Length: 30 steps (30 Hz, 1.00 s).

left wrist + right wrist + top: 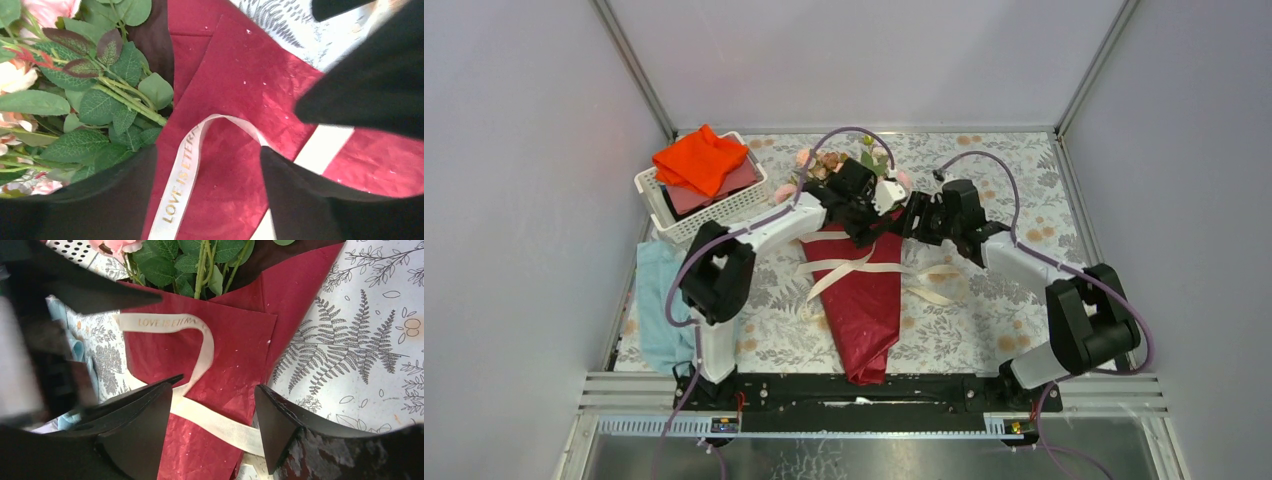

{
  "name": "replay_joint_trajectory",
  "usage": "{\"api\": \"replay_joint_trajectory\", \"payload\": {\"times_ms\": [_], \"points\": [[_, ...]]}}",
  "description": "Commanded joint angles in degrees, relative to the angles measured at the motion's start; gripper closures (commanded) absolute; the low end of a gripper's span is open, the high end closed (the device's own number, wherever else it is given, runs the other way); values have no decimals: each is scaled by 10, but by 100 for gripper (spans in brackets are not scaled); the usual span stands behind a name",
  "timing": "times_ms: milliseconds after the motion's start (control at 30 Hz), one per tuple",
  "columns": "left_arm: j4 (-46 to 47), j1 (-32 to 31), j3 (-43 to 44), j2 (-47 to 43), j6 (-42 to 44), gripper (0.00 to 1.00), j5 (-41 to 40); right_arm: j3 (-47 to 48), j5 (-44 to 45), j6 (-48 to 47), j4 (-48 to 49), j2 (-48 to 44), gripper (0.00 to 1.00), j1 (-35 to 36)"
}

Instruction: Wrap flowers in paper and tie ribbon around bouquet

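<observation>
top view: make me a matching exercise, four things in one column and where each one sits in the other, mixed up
Things:
1. orange cloth
2. blue cloth
3. ribbon
4. flowers

Places:
a. lying across the dark red paper
b. on top of the white basket
c. sticking out of the far end of the paper
d. at the left edge of the table

Pairs: 1-b, 2-d, 3-a, 4-c
</observation>
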Motion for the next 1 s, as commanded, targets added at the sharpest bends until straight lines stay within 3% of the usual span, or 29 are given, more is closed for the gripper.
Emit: {"api": "replay_joint_trajectory", "payload": {"times_ms": [0,133,267,367,467,633,733,867,967], "points": [[34,-20,50,16,13,2,-128,-19,7,-7,-1,-44,34,5],[17,7,61,-31,14,2,-134,-59,-30,20,35,-70,49,6],[-15,27,5,-121,79,2,-42,-84,-76,43,69,-83,56,13],[-83,3,-72,-165,199,16,61,-88,-93,62,98,-72,57,20],[-69,-15,-134,-157,240,18,60,-81,-98,70,111,-52,58,29],[-58,-9,-125,-99,233,6,57,-71,-99,73,110,-43,60,52],[-39,-8,-130,-72,223,6,43,-74,-93,81,100,-44,63,58],[-12,-8,-143,-51,207,21,15,-98,-94,105,107,-50,68,59],[8,-9,-154,-49,201,39,3,-114,-96,109,112,-52,69,60]]}}
